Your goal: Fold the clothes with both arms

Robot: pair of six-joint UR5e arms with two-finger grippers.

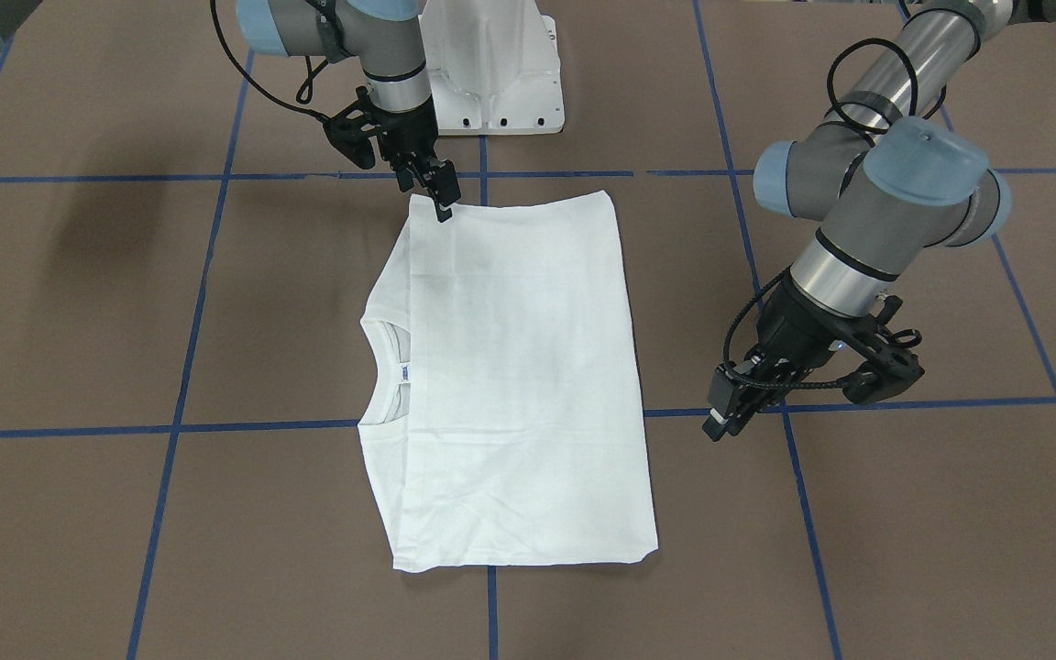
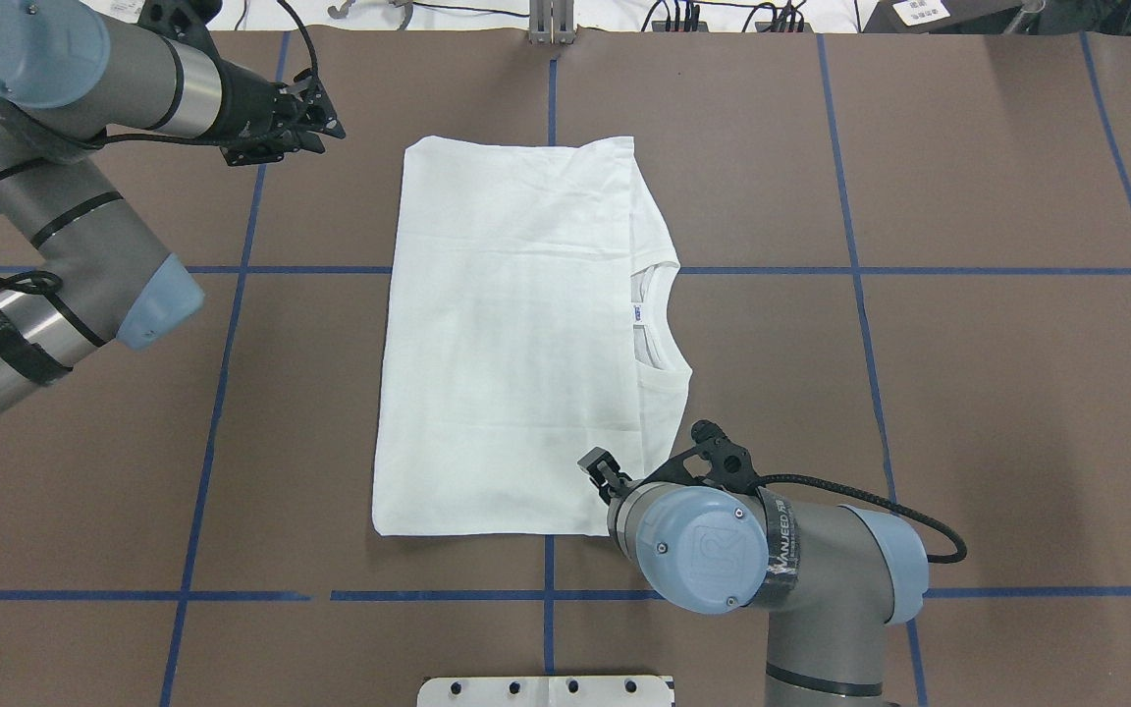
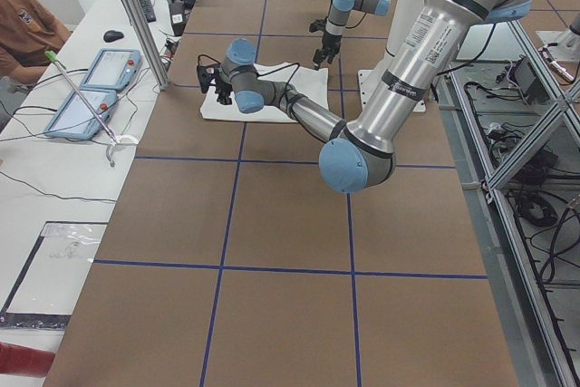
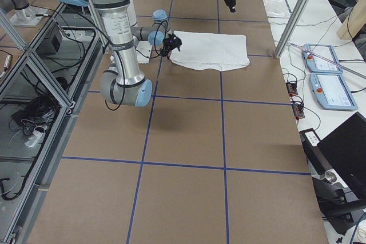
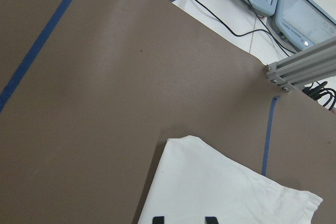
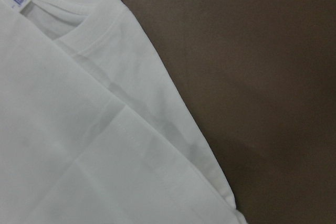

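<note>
The white T-shirt (image 1: 510,385) lies flat and folded into a rectangle in the middle of the table (image 1: 904,550). Its crew neck and small label (image 1: 406,372) show at one side. My right gripper (image 1: 441,206) stands with its tip at the shirt's edge nearest the robot base. In the overhead view (image 2: 603,471) the wrist mostly hides it, and I cannot tell whether it is open or shut. The right wrist view shows the shirt's collar and label, bare table and no fingers. My left gripper (image 2: 325,123) is partly open and empty, clear of the shirt. Its fingertips (image 5: 157,219) are slightly spread.
The white pedestal base (image 1: 491,64) stands at the robot's side of the brown table. Blue tape lines (image 1: 170,429) grid the surface. An aluminium post (image 5: 299,66) and control tablets (image 5: 304,9) sit beyond the far table edge.
</note>
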